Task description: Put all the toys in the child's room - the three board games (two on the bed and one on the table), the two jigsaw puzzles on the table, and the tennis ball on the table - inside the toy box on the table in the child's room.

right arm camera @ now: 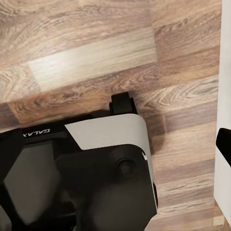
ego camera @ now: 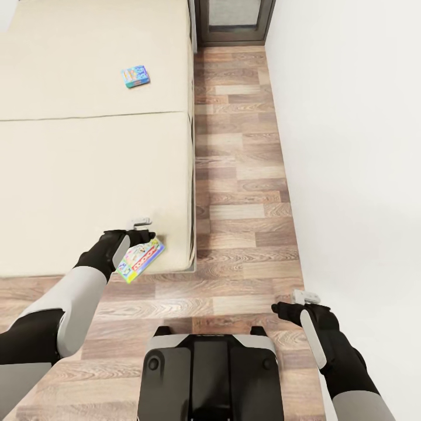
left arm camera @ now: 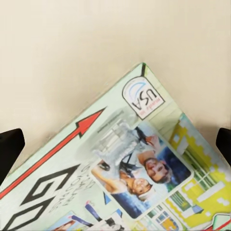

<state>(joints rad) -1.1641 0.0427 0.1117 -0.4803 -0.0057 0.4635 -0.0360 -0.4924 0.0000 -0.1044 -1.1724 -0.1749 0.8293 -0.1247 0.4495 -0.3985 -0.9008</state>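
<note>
A greenish multicoloured board game [ego camera: 140,260] lies flat on the near right corner of the cream bed [ego camera: 70,175], partly over its edge. My left gripper [ego camera: 143,233] hovers right above the game's far end, open. In the left wrist view the game [left arm camera: 134,173] lies between and below the two black fingertips [left arm camera: 10,144], which stand wide apart. A smaller blue board game [ego camera: 135,76] rests farther back on the bed. My right gripper [ego camera: 305,298] hangs over the wood floor at the lower right, open and empty, with one fingertip [right arm camera: 224,144] at the frame edge.
A strip of wood-plank floor [ego camera: 240,175] runs between the bed and a white wall [ego camera: 351,146] on the right. A dark door frame [ego camera: 234,23] closes the far end. My base [ego camera: 207,374] stands on the floor just before the bed's corner.
</note>
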